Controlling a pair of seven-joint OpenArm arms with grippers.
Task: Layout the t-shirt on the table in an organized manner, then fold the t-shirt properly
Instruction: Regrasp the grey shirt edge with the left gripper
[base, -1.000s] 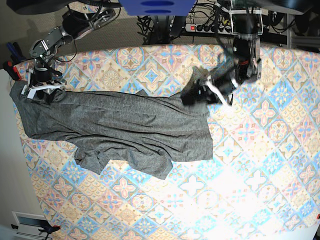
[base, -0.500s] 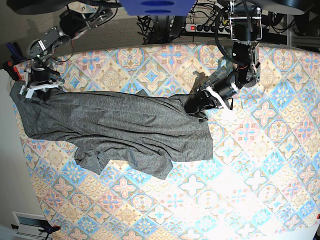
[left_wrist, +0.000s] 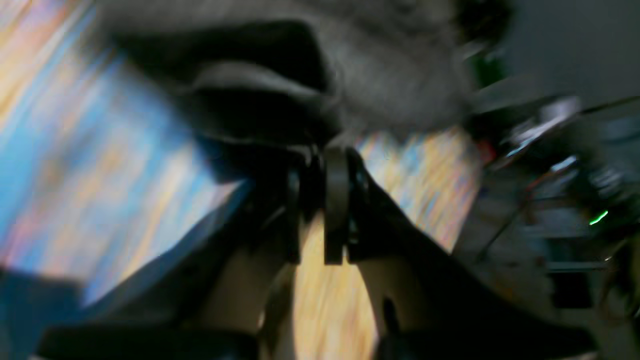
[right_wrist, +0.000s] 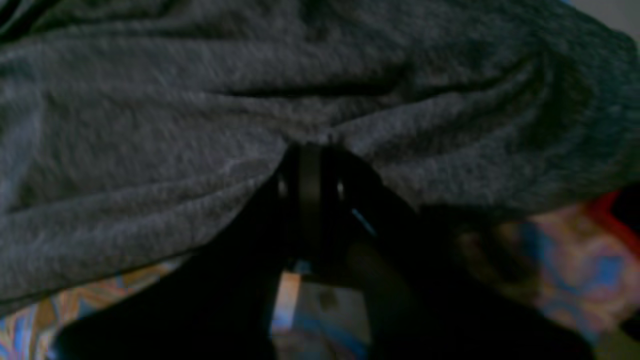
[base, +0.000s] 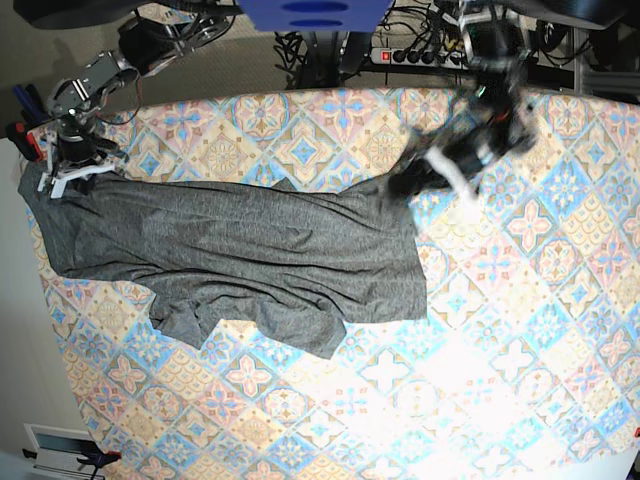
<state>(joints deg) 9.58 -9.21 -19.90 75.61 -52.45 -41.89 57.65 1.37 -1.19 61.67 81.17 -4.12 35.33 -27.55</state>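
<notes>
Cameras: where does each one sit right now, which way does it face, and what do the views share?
Base: overhead, looking down on the table, the t-shirt and both arms.
Left wrist: on the left arm, looking along the shut left tool, which pinches shirt fabric; blurred.
Right wrist: on the right arm, looking along the shut right tool, which is clamped on shirt fabric.
Shared: all three show the t-shirt and tablecloth; base shows the left tool and right tool.

A robotics lab or test room: beyond the far edge of the wide table with its pastel diamond-tile floral cloth (base: 520, 330) lie a white power strip (base: 420, 55), tangled black cables (base: 300, 45) and dark equipment frames (base: 590, 60).
</notes>
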